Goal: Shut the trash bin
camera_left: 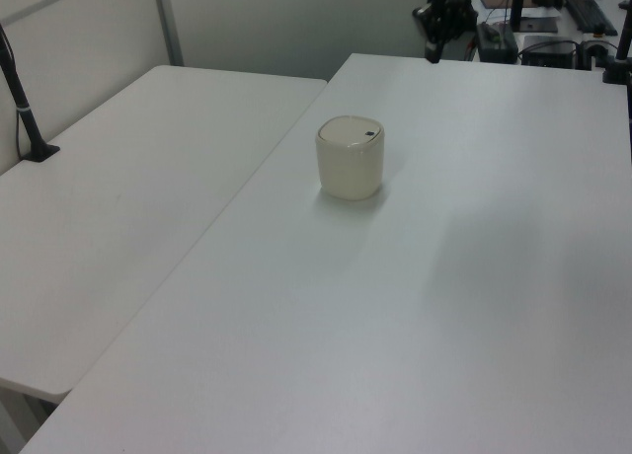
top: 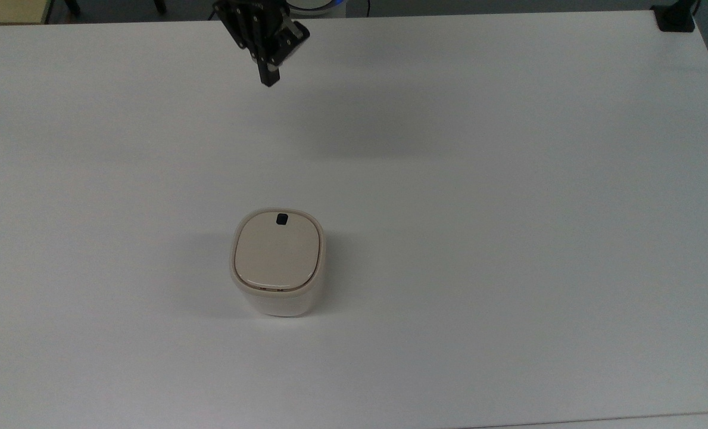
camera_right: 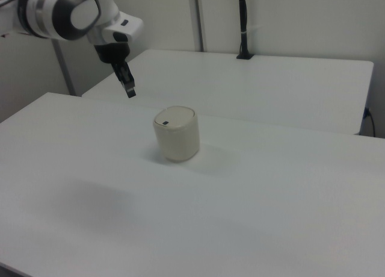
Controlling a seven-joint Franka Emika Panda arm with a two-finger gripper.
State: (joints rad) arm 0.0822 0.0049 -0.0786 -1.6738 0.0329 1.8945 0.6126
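Observation:
The cream trash bin [top: 276, 262] stands on the white table, its flat lid lying down flush with the rim and a small black button [top: 281, 219] at the lid's far edge. I also see the trash bin [camera_left: 350, 158] in the left view and the trash bin [camera_right: 176, 133] in the right view, lid down. My gripper [top: 268, 79] hangs high near the top view's upper edge, well away from the bin, fingers shut with nothing between them. The gripper [camera_right: 129, 91] sits up and to the right view's left of the bin; the gripper [camera_left: 432, 51] is beyond the table's far end in the left view.
A second white table [camera_left: 128, 178] adjoins on the left view's left. A black post clamp [top: 675, 18] sits at the top view's upper right corner, and another black post [camera_right: 243, 24] stands on the far table in the right view.

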